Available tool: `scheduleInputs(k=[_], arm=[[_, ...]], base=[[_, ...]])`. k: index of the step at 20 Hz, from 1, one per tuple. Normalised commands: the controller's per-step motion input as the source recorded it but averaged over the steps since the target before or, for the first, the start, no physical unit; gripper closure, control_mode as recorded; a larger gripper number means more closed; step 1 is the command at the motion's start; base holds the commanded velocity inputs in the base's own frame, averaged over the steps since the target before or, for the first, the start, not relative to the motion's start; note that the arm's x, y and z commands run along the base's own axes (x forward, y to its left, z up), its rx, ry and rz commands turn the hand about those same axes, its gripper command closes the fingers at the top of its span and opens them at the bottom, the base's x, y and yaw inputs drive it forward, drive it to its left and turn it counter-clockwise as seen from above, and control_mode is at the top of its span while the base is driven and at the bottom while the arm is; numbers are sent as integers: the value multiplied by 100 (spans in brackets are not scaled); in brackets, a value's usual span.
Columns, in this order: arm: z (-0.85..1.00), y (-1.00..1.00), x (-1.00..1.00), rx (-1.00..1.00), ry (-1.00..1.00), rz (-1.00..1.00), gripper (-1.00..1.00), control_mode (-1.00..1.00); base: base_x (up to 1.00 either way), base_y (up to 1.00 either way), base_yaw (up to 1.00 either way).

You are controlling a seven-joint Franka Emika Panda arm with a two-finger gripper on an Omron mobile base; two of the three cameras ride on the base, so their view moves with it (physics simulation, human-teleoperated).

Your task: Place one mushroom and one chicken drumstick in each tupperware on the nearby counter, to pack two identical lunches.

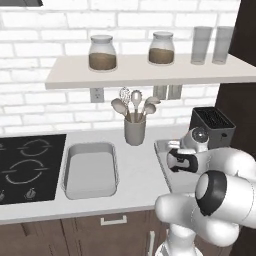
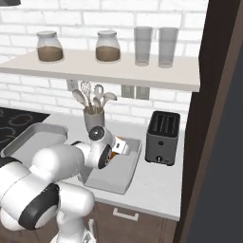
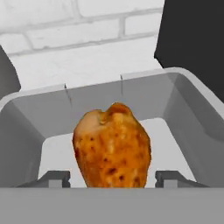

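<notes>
Pale counter [image 1: 135, 175]: gripper [image 3: 113, 178] spread wide around chicken drumstick [image 3: 112, 146] inside right tupperware [image 3: 183, 105]; a hasty retreat may drag it against a finger

Claw [image 3: 113, 178] fingers parted, arm low.

White brick wall [image 1: 45, 30]; shelf [image 1: 145, 70]; dark cabinets [image 1: 60, 235].

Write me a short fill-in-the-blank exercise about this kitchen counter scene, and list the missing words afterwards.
1. The chicken drumstick sits between the fingertips of the gripper, over the tupperware that lies beside the black ____.
2. The other tupperware, next to the stovetop, holds ____.
3. The wall shelf carries two jars and two ____.

Missing words: toaster; nothing; glasses
</notes>
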Motion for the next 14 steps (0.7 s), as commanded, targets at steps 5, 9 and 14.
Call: scheduleInputs(k=[5, 9, 14], arm=[[67, 5, 0, 5, 30, -7, -100, -100], [100, 13, -58, 6, 18, -1, -100, -100], [63, 23, -100, 1, 7, 0, -100, -100]], base=[[0, 0, 0], [0, 0, 0], [0, 0, 0]])
